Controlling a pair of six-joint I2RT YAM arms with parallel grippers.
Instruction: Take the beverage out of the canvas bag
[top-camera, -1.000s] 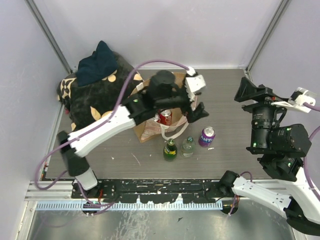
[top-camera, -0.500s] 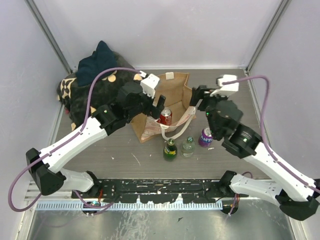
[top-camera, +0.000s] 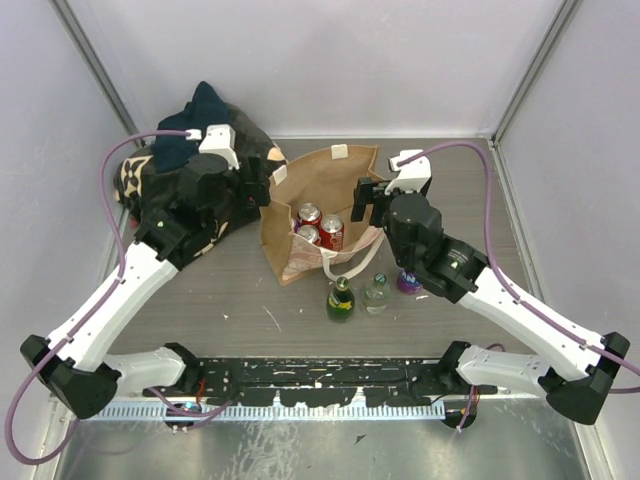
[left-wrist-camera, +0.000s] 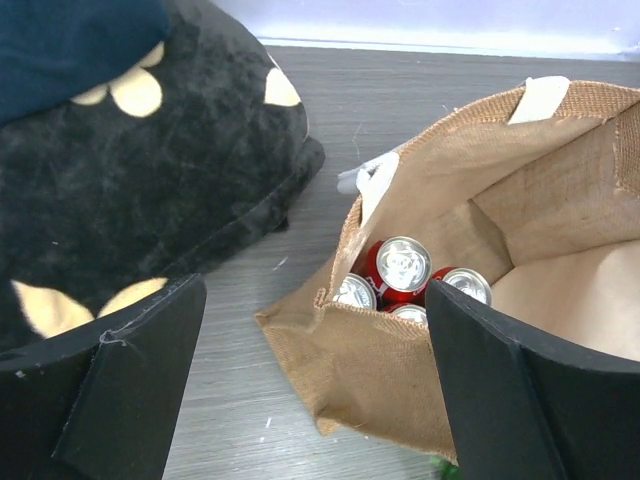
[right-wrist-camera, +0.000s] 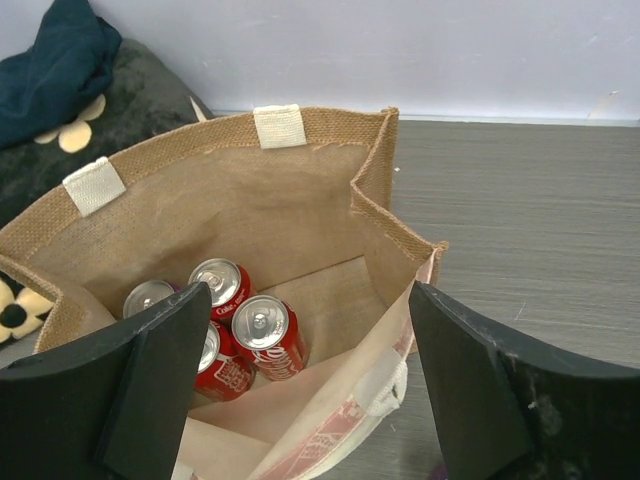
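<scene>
The canvas bag (top-camera: 345, 178) stands open at mid-table, with cream handles and a pinkish print on its near flap (right-wrist-camera: 335, 448). Several red cans (top-camera: 331, 232) stand upright inside it at the left. They show in the left wrist view (left-wrist-camera: 403, 265) and the right wrist view (right-wrist-camera: 265, 335). My left gripper (top-camera: 258, 188) is open and empty at the bag's left edge (left-wrist-camera: 400, 390). My right gripper (top-camera: 362, 200) is open and empty above the bag's right rim (right-wrist-camera: 400, 225). Neither touches a can.
A green bottle (top-camera: 340, 299), a clear bottle (top-camera: 376, 293) and a purple can (top-camera: 406, 281), partly hidden by my right arm, stand in front of the bag. A black bag with tan pattern (top-camera: 165, 195) and dark blue cloth (top-camera: 195, 125) lie at the back left.
My left arm has pulled back left from over the bag, uncovering more cans. My right arm has swung in from the right to the bag's right rim.
</scene>
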